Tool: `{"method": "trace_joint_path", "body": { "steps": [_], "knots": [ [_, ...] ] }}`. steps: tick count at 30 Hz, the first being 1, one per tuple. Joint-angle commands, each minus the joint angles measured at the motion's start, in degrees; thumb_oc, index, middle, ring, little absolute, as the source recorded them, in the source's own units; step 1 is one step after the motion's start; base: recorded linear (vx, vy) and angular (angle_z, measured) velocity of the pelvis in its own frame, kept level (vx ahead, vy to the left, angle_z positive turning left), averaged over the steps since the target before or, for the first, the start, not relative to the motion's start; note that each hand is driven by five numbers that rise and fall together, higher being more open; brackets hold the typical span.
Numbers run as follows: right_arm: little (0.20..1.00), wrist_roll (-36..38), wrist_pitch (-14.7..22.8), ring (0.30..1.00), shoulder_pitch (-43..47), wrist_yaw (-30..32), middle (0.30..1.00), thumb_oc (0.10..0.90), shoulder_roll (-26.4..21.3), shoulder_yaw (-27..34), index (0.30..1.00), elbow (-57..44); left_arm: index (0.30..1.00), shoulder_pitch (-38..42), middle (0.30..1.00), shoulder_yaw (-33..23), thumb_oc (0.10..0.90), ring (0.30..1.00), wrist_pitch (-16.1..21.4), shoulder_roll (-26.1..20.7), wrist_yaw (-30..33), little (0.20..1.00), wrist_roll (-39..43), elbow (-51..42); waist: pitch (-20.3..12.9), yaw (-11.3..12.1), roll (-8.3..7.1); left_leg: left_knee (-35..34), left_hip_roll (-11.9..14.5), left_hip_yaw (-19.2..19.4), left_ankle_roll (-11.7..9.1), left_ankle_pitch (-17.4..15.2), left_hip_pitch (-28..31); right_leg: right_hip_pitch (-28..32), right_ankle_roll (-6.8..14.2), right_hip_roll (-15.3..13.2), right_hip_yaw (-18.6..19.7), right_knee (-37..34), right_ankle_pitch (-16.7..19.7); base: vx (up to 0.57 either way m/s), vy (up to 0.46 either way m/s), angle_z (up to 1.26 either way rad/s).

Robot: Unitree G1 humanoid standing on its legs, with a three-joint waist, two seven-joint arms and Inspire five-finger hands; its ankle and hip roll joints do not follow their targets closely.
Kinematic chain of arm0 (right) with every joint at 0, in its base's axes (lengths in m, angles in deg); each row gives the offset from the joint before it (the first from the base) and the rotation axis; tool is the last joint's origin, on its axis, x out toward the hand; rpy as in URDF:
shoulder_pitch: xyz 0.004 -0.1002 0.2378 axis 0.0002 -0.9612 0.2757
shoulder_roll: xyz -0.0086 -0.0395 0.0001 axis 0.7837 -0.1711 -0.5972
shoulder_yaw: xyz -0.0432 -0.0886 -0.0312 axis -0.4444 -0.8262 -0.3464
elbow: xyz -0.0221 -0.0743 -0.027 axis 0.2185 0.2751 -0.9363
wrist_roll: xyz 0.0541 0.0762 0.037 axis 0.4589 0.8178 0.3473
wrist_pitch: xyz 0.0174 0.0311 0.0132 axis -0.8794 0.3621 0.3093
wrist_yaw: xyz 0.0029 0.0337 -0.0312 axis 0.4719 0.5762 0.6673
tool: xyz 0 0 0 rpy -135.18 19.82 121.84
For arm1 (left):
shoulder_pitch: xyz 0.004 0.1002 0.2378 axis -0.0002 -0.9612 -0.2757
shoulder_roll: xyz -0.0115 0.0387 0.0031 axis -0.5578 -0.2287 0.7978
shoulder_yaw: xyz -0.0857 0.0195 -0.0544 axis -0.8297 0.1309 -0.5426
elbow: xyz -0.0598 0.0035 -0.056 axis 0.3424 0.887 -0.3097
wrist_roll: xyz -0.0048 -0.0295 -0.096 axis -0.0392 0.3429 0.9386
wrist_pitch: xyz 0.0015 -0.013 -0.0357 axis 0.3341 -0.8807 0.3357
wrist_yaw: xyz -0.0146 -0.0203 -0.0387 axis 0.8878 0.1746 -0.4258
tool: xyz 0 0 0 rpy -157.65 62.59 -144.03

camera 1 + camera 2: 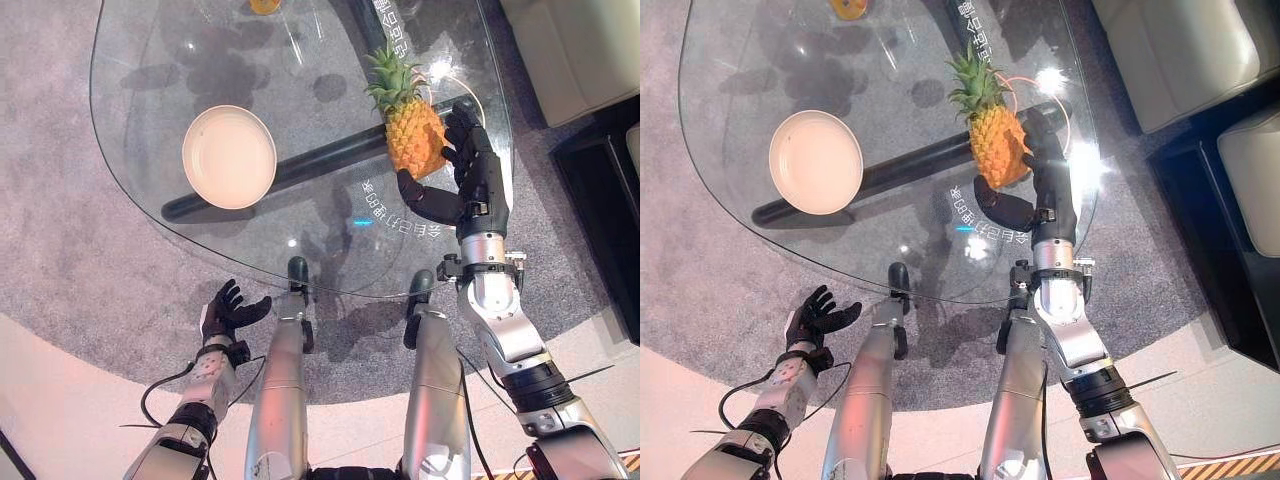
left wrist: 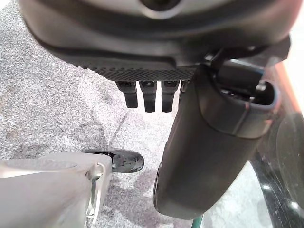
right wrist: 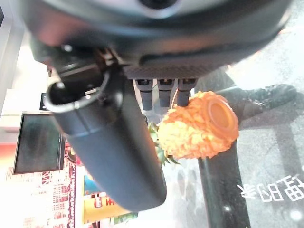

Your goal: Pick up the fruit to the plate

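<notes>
Pineapple (image 1: 414,132) lies on the glass table (image 1: 140,60) at about 3 o'clock from the cream plate (image 1: 229,157), well apart from it, crown toward 12; right hand (image 1: 470,170) is spread wide beside it, fingers along its right flank and thumb under the base end, but the head views can't settle whether they touch. Right wrist view adds the cut base of the fruit just past straight fingers (image 3: 164,92), contact unclear there too. Left hand (image 1: 228,312) hangs low at 7 o'clock off the table, fingers loosely open over grey carpet (image 2: 57,95); an orange object (image 1: 265,6) at 12 is cut off by the frame edge, unidentifiable.
</notes>
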Motion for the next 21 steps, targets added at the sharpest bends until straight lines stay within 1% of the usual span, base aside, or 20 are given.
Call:
{"method": "trace_joint_path", "body": {
  "steps": [1, 4, 5, 7, 9, 13, 21],
  "knots": [
    [0.900, -5.7, 1.9, 0.900, 2.8, 4.4, 0.900, 0.800, -1.5, 0.9, 0.900, -9.2, 0.900, -5.7, 0.900, -0.7, 0.800, 0.900, 1.4, -0.8, 1.5, 0.900, -1.1, -0.4, -1.3, 0.0, 0.98, 6.1, 0.1, 0.3, 2.7, -4.1, -0.1, -0.7, -0.7, -1.2, -0.3, -4.0, 7.8, 0.00, 0.000, 0.00],
    [0.900, -8.4, 1.4, 0.900, 3.4, 7.5, 0.900, 0.800, -1.9, 1.2, 0.900, -8.6, 0.900, -5.8, 0.900, -0.7, 0.800, 0.900, 1.5, -0.6, 1.2, 0.900, -1.4, -0.1, -1.3, 0.1, 1.04, 6.0, 0.2, 0.3, 2.8, -4.0, 0.1, -0.5, -0.7, -1.3, -0.5, -4.0, 7.8, 0.01, 0.000, 0.02],
    [0.900, -10.7, 0.6, 0.900, 3.7, 9.0, 0.900, 0.800, -2.0, 1.4, 0.900, -8.9, 0.900, -5.8, 0.900, -0.7, 0.800, 0.900, 1.3, -0.6, 1.2, 0.900, -1.3, -0.2, -1.3, 0.1, 1.07, 6.1, 0.2, 0.3, 2.8, -4.1, 0.0, -0.6, -0.6, -1.3, -0.4, -3.9, 7.8, 0.02, 0.006, 0.04],
    [0.900, -13.1, -0.7, 0.900, 4.5, 11.3, 0.900, 0.800, -2.6, 1.5, 0.900, -9.3, 0.900, -5.7, 0.900, -0.4, 0.800, 0.900, 0.7, -0.4, 1.5, 0.900, -1.5, -0.7, -1.3, 0.3, 1.22, 6.0, 0.1, 0.3, 2.8, -4.0, 0.2, -0.5, -0.6, -1.4, -0.5, -3.9, 7.9, 0.00, 0.000, 0.00],
    [0.900, -15.3, -1.1, 0.900, 5.3, 13.4, 0.900, 0.800, -3.1, 1.4, 0.900, -9.2, 0.900, -5.8, 0.900, -0.4, 0.800, 0.900, 0.7, -0.3, 1.4, 0.900, -1.6, -0.7, -1.3, 0.4, 1.41, 5.9, 0.1, 0.2, 2.9, -4.0, 0.2, -0.5, -0.5, -1.4, -0.4, -4.0, 7.9, 0.00, 0.000, 0.00],
    [0.900, -16.9, -1.5, 0.900, 6.5, 15.9, 0.900, 0.800, -3.6, 1.5, 0.900, -9.2, 0.900, -5.8, 0.900, -0.1, 0.800, 0.900, 0.6, 0.0, 1.3, 0.900, -1.8, -0.7, -1.3, 0.6, 1.73, 5.8, 0.0, 0.2, 2.9, -4.0, 0.4, -0.4, -0.6, -1.5, -0.4, -3.9, 7.8, 0.00, 0.000, 0.00],
    [0.900, -17.2, -2.3, 0.900, 8.2, 17.7, 0.900, 0.800, -3.4, 0.9, 0.900, -9.8, 0.900, -5.4, 0.900, 0.1, 0.800, 0.900, 0.1, 0.2, 1.4, 0.900, -1.8, -0.5, -1.3, 0.8, 2.10, 5.6, 0.0, 0.3, 3.0, -3.8, 0.6, -0.6, -0.6, -1.7, -0.3, -3.7, 7.8, 0.00, 0.000, 0.00]
  ]
}}
